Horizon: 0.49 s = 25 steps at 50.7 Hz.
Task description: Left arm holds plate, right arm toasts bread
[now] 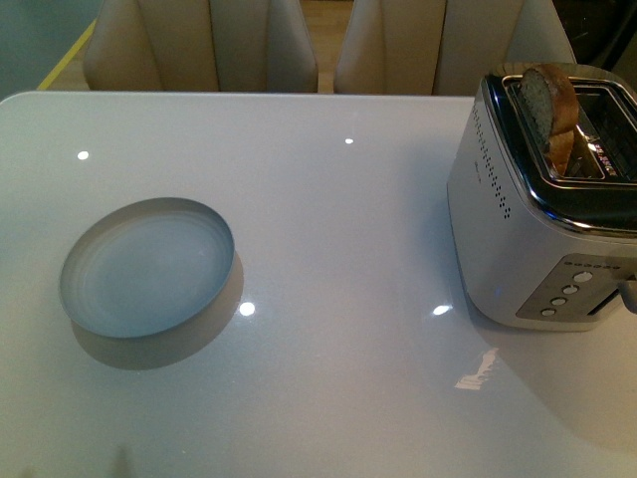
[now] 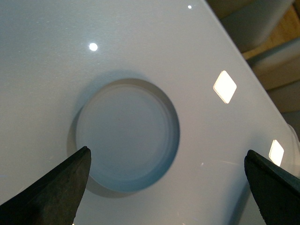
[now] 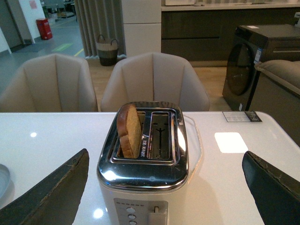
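Risks aplenty: both claws [image 2: 166, 187] [image 3: 166, 187] wide open and empty, plate [image 1: 147, 267] flat on table [image 1: 348, 378], bread [image 3: 129, 131] upright in toaster [image 3: 143, 164], seemingly loose, apt to tip if nudged.

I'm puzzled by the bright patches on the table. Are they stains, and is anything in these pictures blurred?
Reflections of lights, not stains: in the front view small glints dot the glossy table near the plate; in the left wrist view, square ones; in the right wrist view, one pale square beside the toaster. The gripper fingers look soft-edged; the bread is sharp.
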### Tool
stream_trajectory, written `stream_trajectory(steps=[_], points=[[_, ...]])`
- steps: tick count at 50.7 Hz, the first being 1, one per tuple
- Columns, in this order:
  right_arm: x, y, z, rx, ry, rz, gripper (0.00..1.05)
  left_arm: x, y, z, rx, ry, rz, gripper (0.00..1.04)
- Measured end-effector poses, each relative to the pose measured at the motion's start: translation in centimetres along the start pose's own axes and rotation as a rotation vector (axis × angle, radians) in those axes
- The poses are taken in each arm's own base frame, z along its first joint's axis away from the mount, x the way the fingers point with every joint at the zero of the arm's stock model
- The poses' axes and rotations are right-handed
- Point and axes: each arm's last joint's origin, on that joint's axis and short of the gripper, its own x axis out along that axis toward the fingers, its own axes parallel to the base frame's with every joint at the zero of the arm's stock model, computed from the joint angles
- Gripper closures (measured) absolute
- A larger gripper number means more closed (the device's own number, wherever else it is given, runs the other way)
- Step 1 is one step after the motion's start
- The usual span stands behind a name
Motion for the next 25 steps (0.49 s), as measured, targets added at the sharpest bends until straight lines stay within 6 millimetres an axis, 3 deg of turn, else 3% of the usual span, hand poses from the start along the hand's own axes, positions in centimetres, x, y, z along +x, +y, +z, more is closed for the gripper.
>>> stream_trajectory(steps=[3, 7, 11, 14, 19, 25], points=[[0.0, 0.0, 0.0, 0.000, 0.000, 0.000, 0.09, -2.7, -2.3, -0.1, 0.044, -0.023, -0.043, 0.07], [0.0, 0.0, 0.0, 0.000, 0.000, 0.000, 0.09, -5.1, -4.5, -1.0, 0.328, -0.396, -0.196, 0.23], [0.0, 0.0, 0.0, 0.000, 0.000, 0.000, 0.09, -7.6, -5.3, -2.4, 0.567, -0.655, -0.283, 0.41], [0.0, 0.0, 0.0, 0.000, 0.000, 0.000, 0.09, -8.6, -4.4, -2.9, 0.654, -0.725, -0.279, 0.55], [0.0, 0.0, 0.0, 0.000, 0.000, 0.000, 0.09, -8.4, -1.7, -4.4, 0.726, -0.703, -0.229, 0.80], [0.0, 0.0, 0.0, 0.000, 0.000, 0.000, 0.09, -8.8, -0.2, -5.2, 0.743, -0.703, -0.223, 1.00]])
